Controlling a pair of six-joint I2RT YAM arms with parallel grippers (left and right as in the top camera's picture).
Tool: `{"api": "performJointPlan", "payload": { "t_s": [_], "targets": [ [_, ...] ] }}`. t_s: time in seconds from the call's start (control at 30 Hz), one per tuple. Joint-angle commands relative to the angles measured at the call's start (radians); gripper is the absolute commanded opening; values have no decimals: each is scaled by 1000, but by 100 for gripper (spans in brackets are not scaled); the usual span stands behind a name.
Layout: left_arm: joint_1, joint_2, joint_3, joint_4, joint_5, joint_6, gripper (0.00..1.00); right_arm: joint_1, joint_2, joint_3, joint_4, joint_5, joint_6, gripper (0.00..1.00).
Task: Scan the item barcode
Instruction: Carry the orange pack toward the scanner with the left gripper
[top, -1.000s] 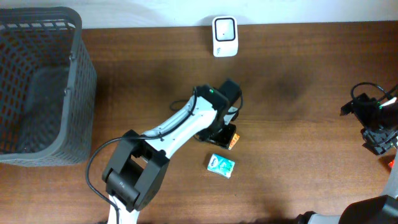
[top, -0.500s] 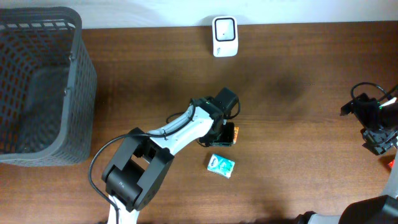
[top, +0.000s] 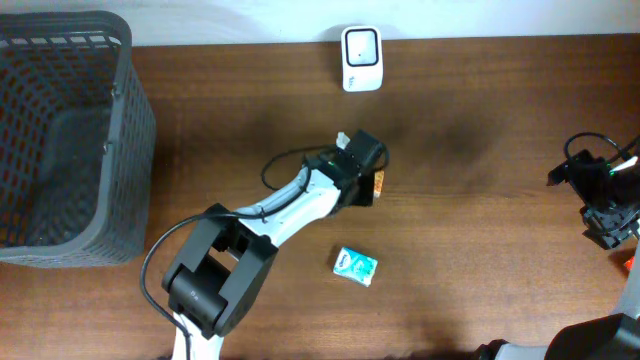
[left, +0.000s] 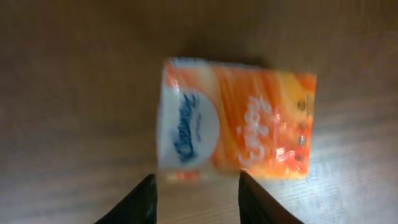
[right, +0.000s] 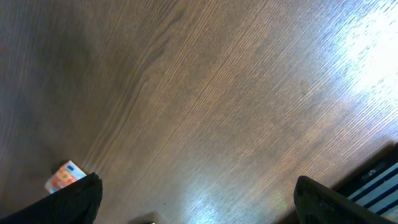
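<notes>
An orange and white tissue pack (left: 236, 118) lies flat on the wooden table, printed face up, no barcode showing. My left gripper (left: 194, 186) is just short of its near edge, jaws partly open with only bare table between them. From overhead the left gripper (top: 360, 165) covers most of the pack (top: 379, 183), about mid-table. The white scanner (top: 361, 45) stands at the table's far edge. At the far right my right gripper (top: 603, 205) hovers wide open and empty; its own view shows the gripper (right: 196, 186) over bare wood and a small orange pack (right: 64, 177) at the lower left.
A green and white packet (top: 355, 265) lies nearer the front of the table. A dark grey mesh basket (top: 120, 150) fills the left end. A small red object (top: 633, 262) peeks in at the right edge.
The left gripper and the orange pack have shifted away from the green packet, toward the scanner. The right arm has not moved.
</notes>
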Motion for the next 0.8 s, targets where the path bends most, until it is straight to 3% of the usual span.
{"api": "performJointPlan", "payload": {
  "t_s": [0.0, 0.2, 0.3, 0.4, 0.47, 0.53, 0.63, 0.77],
  "targets": [
    [52, -4, -8, 76, 53, 51, 40, -3, 3, 18, 0, 9, -7, 98],
    [123, -5, -4, 185, 199, 54, 46, -3, 3, 18, 0, 9, -7, 98],
    [166, -5, 29, 181, 550, 24, 41, -3, 3, 18, 0, 9, -7, 98],
    [186, -8, 51, 173, 739, -140, 34, -3, 3, 18, 0, 10, -7, 98],
    [187, -14, 51, 122, 736, -252, 33, -3, 3, 18, 0, 9, -7, 98],
    [181, -15, 51, 29, 632, -346, 39, -3, 3, 18, 0, 10, -7, 98],
    [176, -16, 51, -64, 494, -369, 50, -3, 3, 18, 0, 9, -7, 98],
    [167, -21, 52, -114, 422, -426, 50, -3, 3, 18, 0, 9, -7, 98]
  ]
}}
